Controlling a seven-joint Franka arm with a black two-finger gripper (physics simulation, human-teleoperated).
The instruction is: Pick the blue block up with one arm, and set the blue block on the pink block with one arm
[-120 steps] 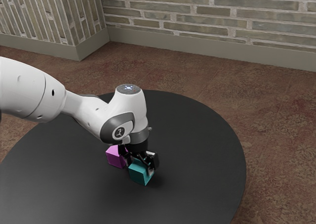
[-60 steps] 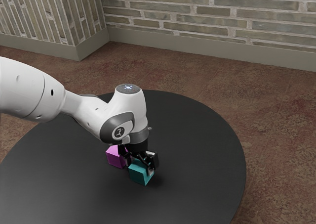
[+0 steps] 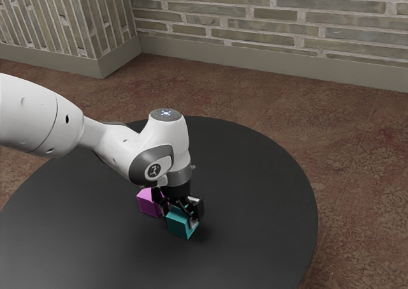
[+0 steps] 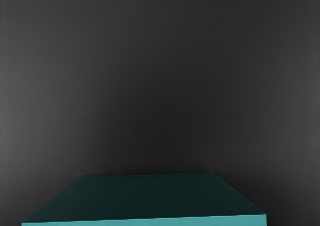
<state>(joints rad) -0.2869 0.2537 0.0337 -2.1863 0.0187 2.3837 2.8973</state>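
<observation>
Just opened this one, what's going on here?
A single robot arm is working over a round black table. Its gripper is down at the blue block, which appears to sit on the table and has not yet been lifted. The wrist view looks across the block's top from close above. The pink block sits close beside it, toward the exterior view's left, with nothing stacked on it.

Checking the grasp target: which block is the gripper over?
The blue block, directly under the gripper; the pink block sits beside it.
</observation>
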